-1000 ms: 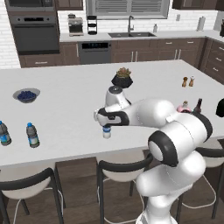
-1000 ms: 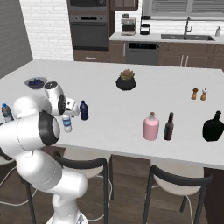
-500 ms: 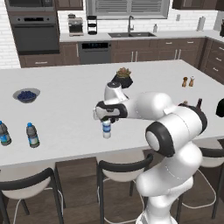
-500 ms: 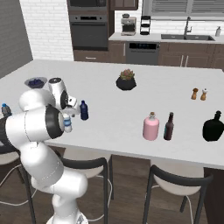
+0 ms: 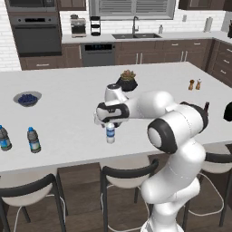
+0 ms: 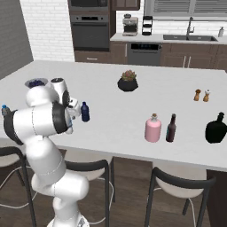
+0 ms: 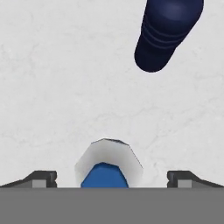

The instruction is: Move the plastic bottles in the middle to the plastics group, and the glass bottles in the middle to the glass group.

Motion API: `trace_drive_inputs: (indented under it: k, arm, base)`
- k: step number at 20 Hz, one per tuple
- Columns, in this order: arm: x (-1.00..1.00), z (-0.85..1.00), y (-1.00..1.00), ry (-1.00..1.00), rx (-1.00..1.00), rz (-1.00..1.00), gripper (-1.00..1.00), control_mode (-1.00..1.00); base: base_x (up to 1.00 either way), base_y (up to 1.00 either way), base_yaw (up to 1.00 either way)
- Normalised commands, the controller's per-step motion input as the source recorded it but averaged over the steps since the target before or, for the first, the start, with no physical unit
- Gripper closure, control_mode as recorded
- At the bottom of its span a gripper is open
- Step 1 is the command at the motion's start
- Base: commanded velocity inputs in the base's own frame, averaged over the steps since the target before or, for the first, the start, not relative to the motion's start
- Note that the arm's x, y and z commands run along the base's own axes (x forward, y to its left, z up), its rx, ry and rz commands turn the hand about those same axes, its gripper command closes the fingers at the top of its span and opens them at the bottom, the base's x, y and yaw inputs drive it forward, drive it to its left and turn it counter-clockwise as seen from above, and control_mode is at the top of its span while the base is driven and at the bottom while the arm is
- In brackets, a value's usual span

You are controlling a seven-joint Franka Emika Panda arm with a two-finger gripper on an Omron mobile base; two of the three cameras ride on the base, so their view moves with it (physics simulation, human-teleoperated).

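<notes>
My gripper (image 5: 109,123) hangs open, pointing down just over the clear white-capped plastic bottle (image 5: 110,134) near the counter's front edge. In the hand view that bottle (image 7: 106,161) sits between the spread fingertips (image 7: 38,178) of the gripper (image 7: 112,179), untouched. The dark navy plastic bottle (image 7: 167,33) stands just beyond it, also seen as the navy bottle (image 6: 85,111). The plastics group, two blue-capped bottles (image 5: 33,139) (image 5: 4,138), is at the far left. The pink glass bottle (image 6: 153,128) stands beside the slim dark brown bottle (image 6: 171,128).
On the white counter (image 5: 68,90) sit a bowl of blueberries (image 5: 27,98) at the back left, a potted plant (image 5: 128,80) at mid-back, salt and pepper shakers (image 6: 201,95), and a squat black vessel (image 6: 216,129) at the right. Stools (image 5: 124,174) line the front edge.
The arm's elbow has risen while the hand stays over the clear bottle, jaws still wide. No bottle has moved.
</notes>
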Motion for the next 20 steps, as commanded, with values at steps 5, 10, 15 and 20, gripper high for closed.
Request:
trace_drive_inputs:
  k: [5, 10, 15, 20]
  arm:
    - [0.01, -0.24, 0.00, 0.00, 0.00, 0.00, -1.00, -1.00]
    - [0.01, -0.07, 0.00, 0.00, 0.00, 0.00, -1.00, -1.00]
    - [0.00, 0.00, 0.00, 0.00, 0.00, 0.00, 1.00, -1.00]
    - [0.00, 0.00, 0.00, 0.00, 0.00, 0.00, 1.00, -1.00]
  base:
    - [0.00, 0.00, 0.00]
    - [0.00, 0.00, 0.00]
    - [0.00, 0.00, 0.00]
    - [0.00, 0.00, 0.00]
